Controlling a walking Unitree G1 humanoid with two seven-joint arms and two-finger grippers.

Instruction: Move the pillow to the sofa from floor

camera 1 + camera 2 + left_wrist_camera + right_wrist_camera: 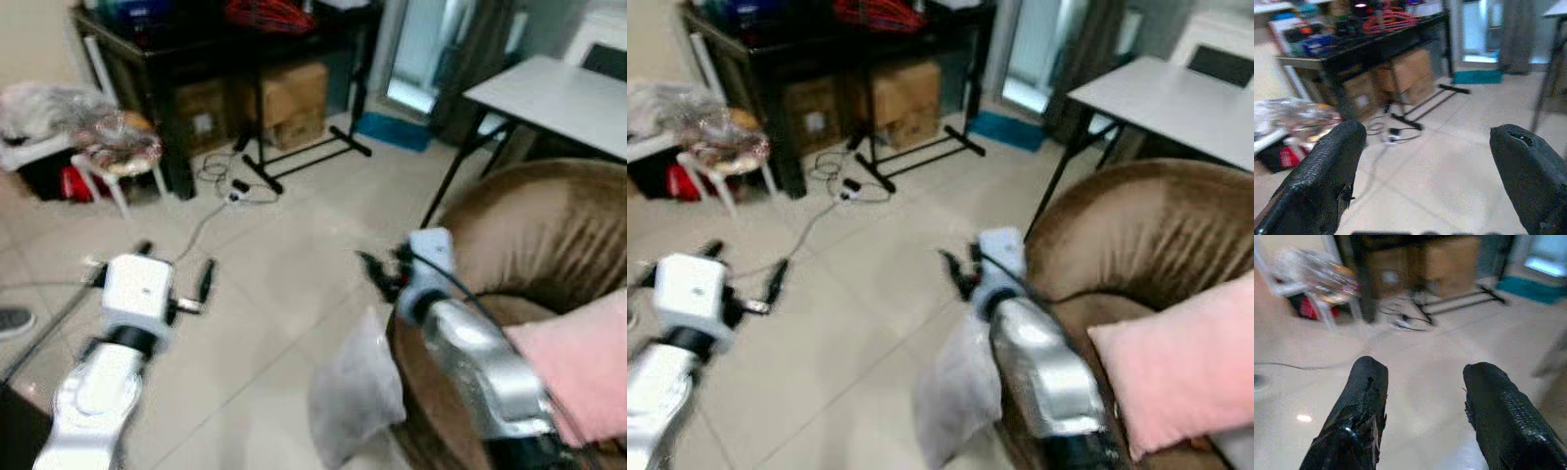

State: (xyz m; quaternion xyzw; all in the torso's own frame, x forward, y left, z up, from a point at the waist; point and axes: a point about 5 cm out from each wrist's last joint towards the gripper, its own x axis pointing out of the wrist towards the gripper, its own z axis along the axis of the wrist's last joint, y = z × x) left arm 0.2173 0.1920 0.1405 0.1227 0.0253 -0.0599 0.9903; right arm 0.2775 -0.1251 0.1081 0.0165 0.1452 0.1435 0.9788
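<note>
Right gripper [377, 269] open, pale grey pillow [358, 387] slumped against sofa [534, 235]

We count two pillows: one grey pillow [358, 392] on the floor at the lower middle of the frame, leaning on the sofa, and one pink pillow [578, 362] at the lower right. One brown sofa [534, 235] sits on the right. We see one white table [554, 98] at the upper right and one black table [211, 44] along the top. Under it we make out three cardboard boxes [294, 93]. One white stool [118, 162] stands at the upper left. Two grippers show, the left gripper [176, 269] and the right gripper [377, 269], each with two black fingers parted.
</note>
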